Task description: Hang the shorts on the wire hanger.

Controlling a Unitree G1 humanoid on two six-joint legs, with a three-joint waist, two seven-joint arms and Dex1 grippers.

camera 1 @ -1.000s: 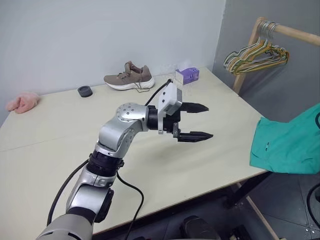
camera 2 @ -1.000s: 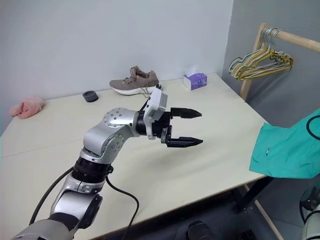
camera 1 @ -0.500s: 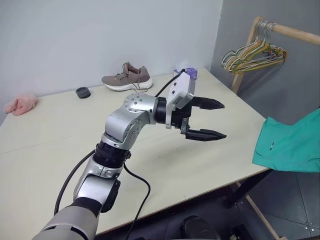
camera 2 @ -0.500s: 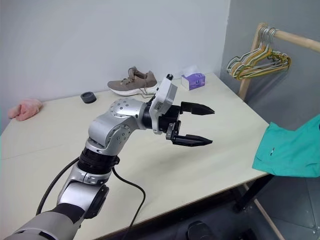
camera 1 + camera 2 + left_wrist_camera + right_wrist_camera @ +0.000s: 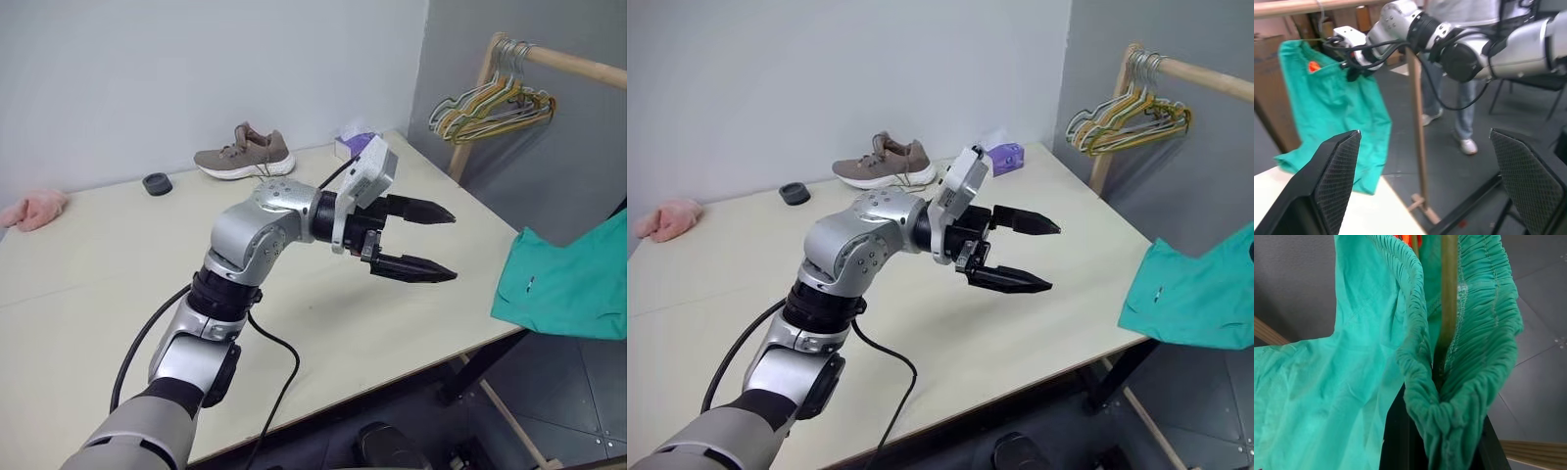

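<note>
The teal-green shorts [image 5: 560, 290] hang just past the table's right edge, lower part draping down. In the right wrist view their gathered waistband [image 5: 1420, 357] is bunched between the black fingers of my right gripper [image 5: 1437, 431], which is shut on it. The olive-green wire hanger [image 5: 1448, 298] runs down inside the waistband opening into the same grip. The left wrist view shows that right gripper [image 5: 1352, 62] holding the shorts [image 5: 1337, 107] up by their top, near the orange tag. My left gripper [image 5: 454, 247] is open and empty above the table, pointing level toward the shorts, a gap away.
On the pale table [image 5: 98, 264] lie a brown shoe [image 5: 245, 155], a purple tissue box [image 5: 1007, 157], a small black ring [image 5: 156, 183] and a pink fluffy cloth [image 5: 34, 211]. Bunched coloured hangers [image 5: 490, 103] hang on a wooden rail [image 5: 568, 67]. A person's legs [image 5: 1459, 112] stand behind the rail's post [image 5: 1418, 132].
My left gripper, still open, has risen and swung rightward toward the shorts. The shorts stay held at the right edge.
</note>
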